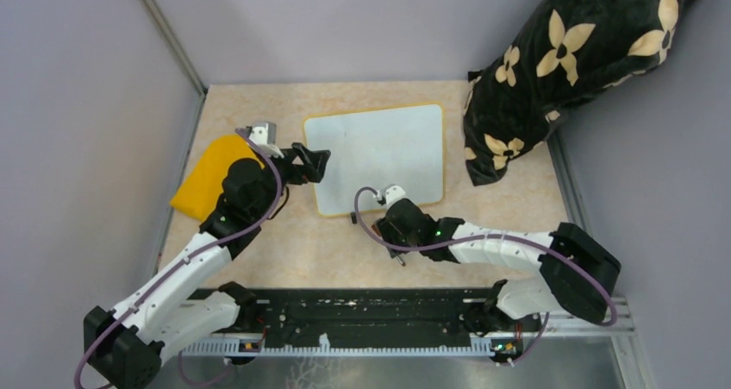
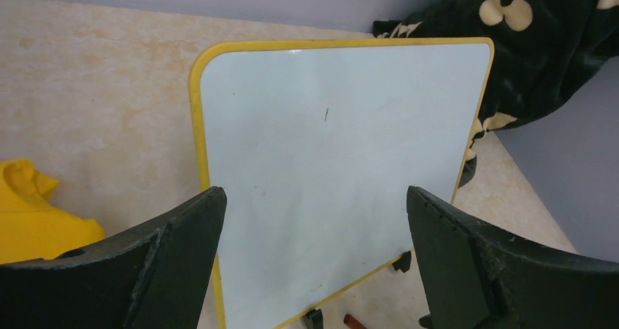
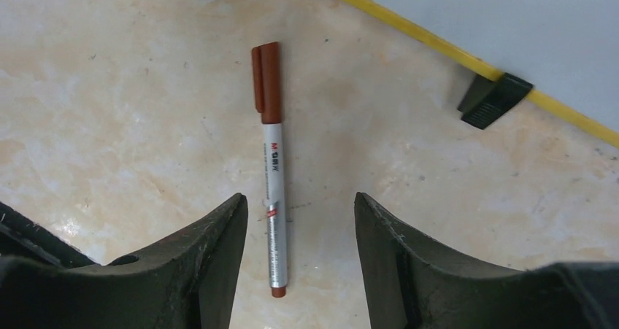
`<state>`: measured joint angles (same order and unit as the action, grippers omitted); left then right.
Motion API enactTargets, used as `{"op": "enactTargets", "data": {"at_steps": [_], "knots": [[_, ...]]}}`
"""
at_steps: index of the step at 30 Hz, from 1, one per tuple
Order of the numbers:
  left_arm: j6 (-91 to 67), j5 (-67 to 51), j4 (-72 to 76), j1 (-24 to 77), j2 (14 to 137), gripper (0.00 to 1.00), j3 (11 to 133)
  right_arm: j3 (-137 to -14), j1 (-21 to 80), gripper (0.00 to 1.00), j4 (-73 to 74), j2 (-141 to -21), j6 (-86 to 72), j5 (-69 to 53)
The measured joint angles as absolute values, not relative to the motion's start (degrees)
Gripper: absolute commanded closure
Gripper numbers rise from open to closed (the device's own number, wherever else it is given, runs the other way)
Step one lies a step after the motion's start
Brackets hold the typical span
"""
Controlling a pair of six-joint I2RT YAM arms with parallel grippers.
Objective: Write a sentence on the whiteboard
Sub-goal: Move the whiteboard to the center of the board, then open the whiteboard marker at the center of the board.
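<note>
The whiteboard (image 1: 375,156) stands propped at a slant on the table, white with a yellow rim. Its face (image 2: 328,168) looks blank except for one tiny dark stroke; the sentence is not in view. My left gripper (image 1: 315,165) hovers open at the board's left edge, with nothing between its fingers (image 2: 182,249). A silver marker with a reddish-brown cap (image 3: 271,168) lies on the table just in front of the board's near edge (image 3: 525,15). My right gripper (image 3: 301,198) is open above it, the marker's tail end lying between the fingers untouched.
A yellow cloth (image 1: 211,178) lies left of the board beside the left arm. A black cushion with cream flowers (image 1: 569,61) leans at the back right, close to the board's right edge. Grey walls close in the table on three sides. A black foot (image 3: 495,99) juts from the board's near rim.
</note>
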<state>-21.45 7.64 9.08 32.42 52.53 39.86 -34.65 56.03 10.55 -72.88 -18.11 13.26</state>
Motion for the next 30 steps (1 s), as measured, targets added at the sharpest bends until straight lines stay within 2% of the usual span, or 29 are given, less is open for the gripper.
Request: {"op": "enactTargets", "data": {"at_steps": [12, 20, 26, 30], "knots": [[-23.2, 10.9, 9.5, 32.4, 51.0, 0.01, 39.3, -40.2, 57.8, 0.54, 11.0, -83.6, -18.0, 11.3], [-23.0, 10.9, 9.5, 32.4, 50.7, 0.01, 39.3, -40.7, 57.8, 0.61, 12.0, -85.3, -18.0, 11.6], [-22.9, 10.8, 9.5, 32.4, 50.5, 0.01, 39.3, -42.0, 57.8, 0.74, 11.9, -86.8, -17.7, 12.2], [-22.9, 10.8, 9.6, 32.4, 50.5, 0.01, 39.3, -42.5, 57.8, 0.90, 11.6, -87.4, -17.8, 12.1]]}}
